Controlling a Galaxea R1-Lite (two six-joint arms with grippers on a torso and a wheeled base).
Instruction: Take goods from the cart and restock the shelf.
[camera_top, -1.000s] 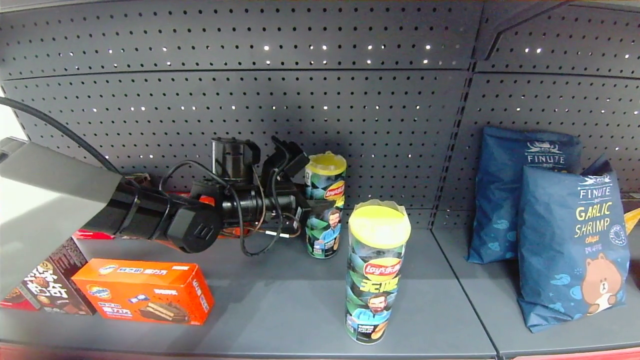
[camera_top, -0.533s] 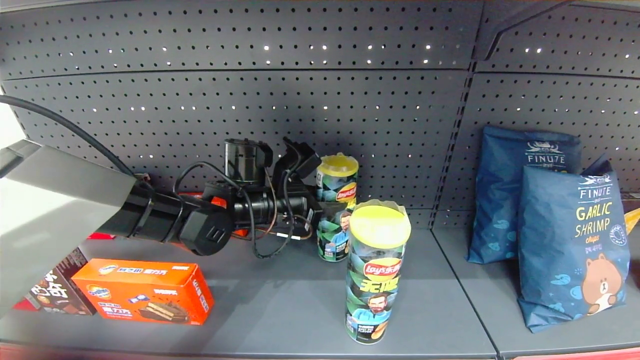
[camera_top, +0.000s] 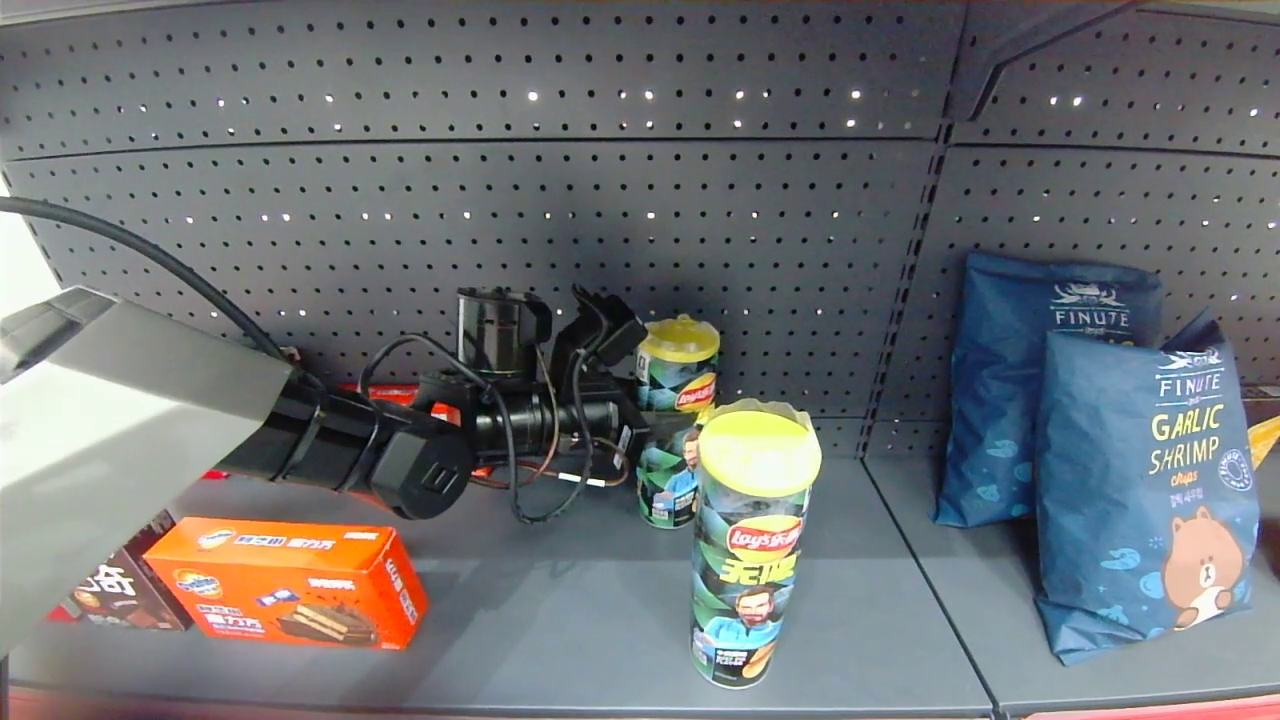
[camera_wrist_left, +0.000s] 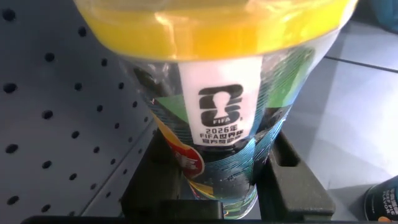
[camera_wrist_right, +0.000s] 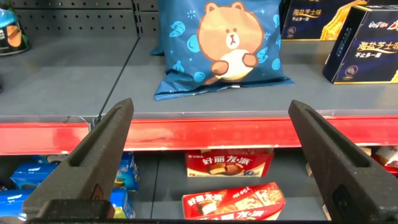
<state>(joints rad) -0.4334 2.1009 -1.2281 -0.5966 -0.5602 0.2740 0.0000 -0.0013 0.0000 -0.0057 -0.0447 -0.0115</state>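
My left gripper (camera_top: 640, 425) reaches in from the left and is shut on a chips can with a yellow lid (camera_top: 678, 400), holding it upright near the pegboard back wall. In the left wrist view the same can (camera_wrist_left: 221, 137) sits between the two dark fingers (camera_wrist_left: 292, 183) of the left gripper (camera_wrist_left: 221, 186). A second, matching can (camera_top: 755, 545) stands in front of it and slightly to the right, near the shelf's front edge. My right gripper (camera_wrist_right: 211, 106) hangs open in front of a lower shelf, holding nothing.
An orange biscuit box (camera_top: 290, 582) and a dark box (camera_top: 120, 592) lie at the front left of the grey shelf (camera_top: 560, 620). Two blue snack bags (camera_top: 1140, 490) lean at the right. Boxes fill the lower shelf.
My left arm has carried the held can to the right and slightly down, so it now sits just behind the front can. The other goods have not moved.
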